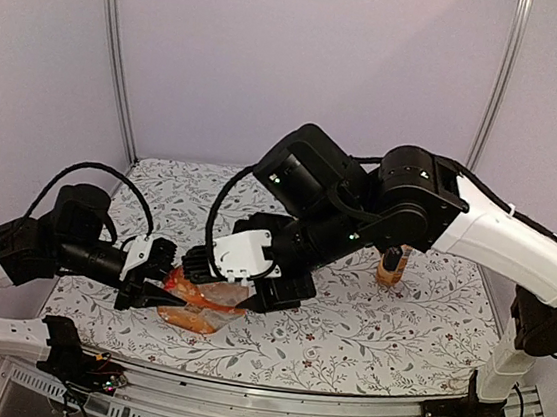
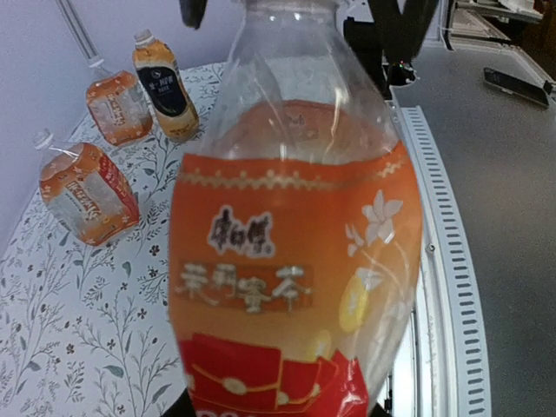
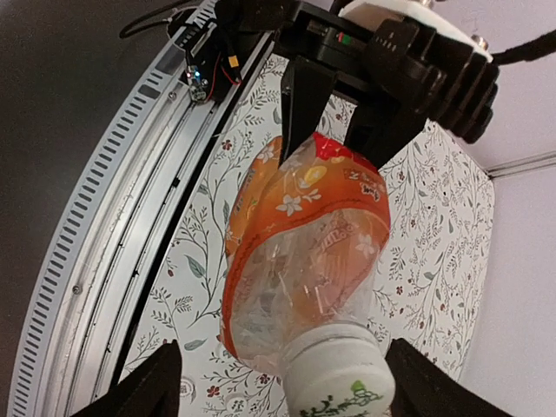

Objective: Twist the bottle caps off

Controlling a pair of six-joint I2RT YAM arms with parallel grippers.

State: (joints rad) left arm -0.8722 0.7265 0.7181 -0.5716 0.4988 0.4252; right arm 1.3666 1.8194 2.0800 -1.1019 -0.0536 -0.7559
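My left gripper (image 1: 153,290) is shut on the lower body of an orange-labelled bottle (image 2: 291,261), which lies sideways well above the flowered cloth. Its white cap (image 3: 337,380) points at my right gripper (image 3: 282,375). That gripper stands open, a finger (image 3: 148,387) on each side of the cap and clear of it. Three more bottles stand at the far side, each with a white cap on: a red-labelled one (image 2: 85,191), a second orange one (image 2: 117,106) and a black-labelled one (image 2: 165,82). From above only one of them (image 1: 391,265) shows behind the right arm.
A slotted metal rail (image 3: 130,174) runs along the table's near edge. The right arm (image 1: 399,207) reaches across the middle of the table. Walls and frame posts (image 1: 115,49) close off the back and sides.
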